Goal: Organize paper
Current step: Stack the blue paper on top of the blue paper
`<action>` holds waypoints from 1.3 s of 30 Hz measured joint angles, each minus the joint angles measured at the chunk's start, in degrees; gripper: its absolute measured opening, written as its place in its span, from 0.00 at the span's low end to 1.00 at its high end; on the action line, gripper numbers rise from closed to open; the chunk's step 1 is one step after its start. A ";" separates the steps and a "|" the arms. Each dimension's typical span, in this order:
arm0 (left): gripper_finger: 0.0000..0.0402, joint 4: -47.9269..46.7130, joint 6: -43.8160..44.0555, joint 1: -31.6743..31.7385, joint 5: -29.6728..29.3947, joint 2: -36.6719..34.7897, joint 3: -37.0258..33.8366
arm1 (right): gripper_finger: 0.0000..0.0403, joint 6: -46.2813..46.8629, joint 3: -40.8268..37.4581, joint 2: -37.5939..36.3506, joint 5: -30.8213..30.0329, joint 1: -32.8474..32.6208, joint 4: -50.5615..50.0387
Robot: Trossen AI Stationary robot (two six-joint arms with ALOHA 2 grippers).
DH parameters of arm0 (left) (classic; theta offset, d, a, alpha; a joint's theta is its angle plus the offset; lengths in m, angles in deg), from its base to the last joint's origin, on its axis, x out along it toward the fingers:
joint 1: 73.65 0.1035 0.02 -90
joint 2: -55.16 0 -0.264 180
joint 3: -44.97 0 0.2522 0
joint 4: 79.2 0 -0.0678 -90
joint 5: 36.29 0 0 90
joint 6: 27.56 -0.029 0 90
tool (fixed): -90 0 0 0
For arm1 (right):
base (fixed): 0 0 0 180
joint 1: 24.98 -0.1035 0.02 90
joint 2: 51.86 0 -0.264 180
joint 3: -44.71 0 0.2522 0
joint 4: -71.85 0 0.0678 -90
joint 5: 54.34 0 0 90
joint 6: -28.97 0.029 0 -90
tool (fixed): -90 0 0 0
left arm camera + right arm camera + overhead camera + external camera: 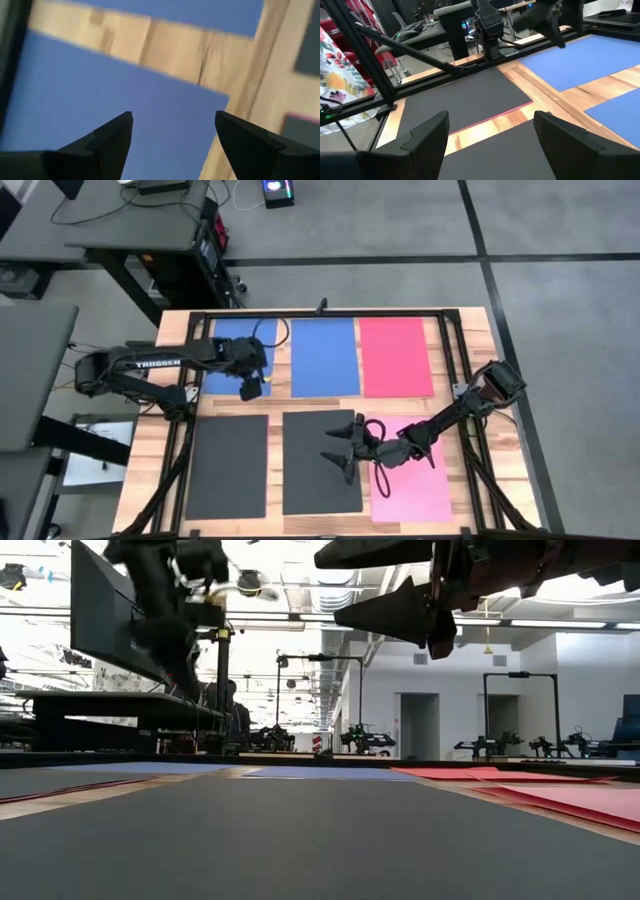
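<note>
A: In the overhead view, what lay on the table (464, 330), reading left to right?

B: Upper row: a blue sheet (225, 380) at the frame's centre-left, largely under the left arm; a second blue sheet (322, 356) at centre; a red sheet (396, 356) right of centre. Lower row: a dark grey sheet (228, 465) at lower left; a second dark grey sheet (315, 470) at lower centre; a pink sheet (415, 485) at lower right, partly under the right arm. All six lay flat and apart, bare wood between them.

A: And the tools?

B: The left gripper (248, 388) hung over the leftmost blue sheet, its fingers (107, 137) spread wide and holding nothing; the right gripper (343, 450) stood over the right edge of the centre dark grey sheet, its fingers (427, 135) likewise wide apart and empty. In the right wrist view a thin red edge (492, 118) showed beneath the farther dark sheet.
</note>
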 joint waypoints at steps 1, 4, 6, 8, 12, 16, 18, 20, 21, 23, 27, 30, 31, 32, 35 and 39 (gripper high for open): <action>0.66 1.12 0.65 0.03 0.00 0.00 -1.32 | 0.69 0.00 0.00 0.00 0.00 0.00 -0.13; 0.66 1.05 1.70 -0.28 0.68 -0.01 -5.16 | 0.69 0.00 0.00 0.00 0.00 -0.03 -0.39; 0.66 1.41 2.22 -0.52 1.72 0.04 -7.23 | 0.69 0.02 0.00 0.00 0.00 0.00 -0.73; 0.66 3.14 2.28 -1.00 3.29 -0.02 -9.56 | 0.69 0.12 0.00 0.00 0.00 0.21 -0.89; 0.66 7.80 1.83 -1.67 4.51 0.00 -13.58 | 0.69 1.90 0.00 0.00 0.00 0.34 -1.64; 0.66 11.42 2.75 -1.68 4.41 0.15 -15.02 | 0.69 1.95 0.00 0.00 -0.02 0.24 -1.82; 0.66 12.51 3.80 -1.68 4.42 0.15 -15.02 | 0.69 1.96 0.00 0.00 -0.02 0.23 -1.85; 0.66 13.96 4.07 -1.68 4.16 0.15 -15.02 | 0.69 1.97 0.00 0.00 -0.02 0.24 -1.82; 0.66 14.78 4.15 -1.68 3.89 0.15 -15.02 | 0.69 2.02 0.00 0.00 -0.02 0.24 -1.86; 0.66 15.52 4.63 -1.68 2.82 0.15 -15.02 | 0.69 2.10 0.00 0.00 -0.02 0.24 -1.81; 0.66 15.83 5.74 -1.70 -1.33 0.15 -15.02 | 0.69 2.10 0.00 0.00 -0.02 0.24 -1.84; 0.66 15.77 3.71 -1.73 -2.41 0.15 -15.02 | 0.69 2.10 0.00 0.00 -0.02 0.24 -1.85; 0.66 15.73 2.86 -1.88 -2.40 0.15 -15.02 | 0.69 2.09 0.00 0.00 -0.04 0.24 -1.87; 0.66 15.81 2.20 -2.05 -2.41 0.25 -15.02 | 0.69 2.08 0.00 0.00 -0.04 0.25 -1.94; 0.66 16.55 0.80 -2.67 -3.08 1.46 -15.02 | 0.69 2.06 0.00 0.00 -0.04 0.28 -2.89; 0.66 18.26 0.94 -2.88 -4.75 2.98 -15.01 | 0.69 2.05 -0.02 0.00 -0.07 0.28 -2.90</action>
